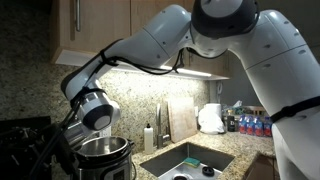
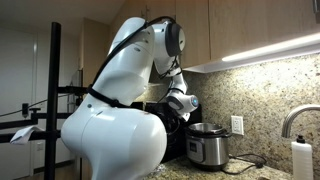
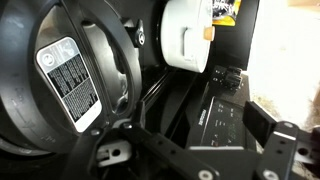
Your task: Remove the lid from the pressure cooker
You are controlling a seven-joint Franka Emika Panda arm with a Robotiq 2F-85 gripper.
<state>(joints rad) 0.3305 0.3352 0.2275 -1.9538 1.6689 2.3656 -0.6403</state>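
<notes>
Spread wide, the claw [image 3: 190, 150] shows both dark fingers [image 3: 110, 152] low in the wrist view with nothing clamped between them. Whether either finger touches the lid cannot be told. The lid [image 3: 100, 60] stands on edge just beside the claw. Its black rim rings a steel face, and a white printed label is on it. It is off the pressure cooker [image 1: 108, 155], whose open top shows the shiny inner pot in an exterior view. The cooker [image 2: 208, 150] sits at the end of the bench [image 1: 238, 152], next to the black stove [image 1: 20, 135], with its dark front panel facing out. The white arm bends down over it in both exterior views. Farther along the bench are a sink [image 1: 190, 160], a soap bottle [image 1: 150, 138] and a pale cutting board [image 1: 182, 118] leaning on the back wall.
</notes>
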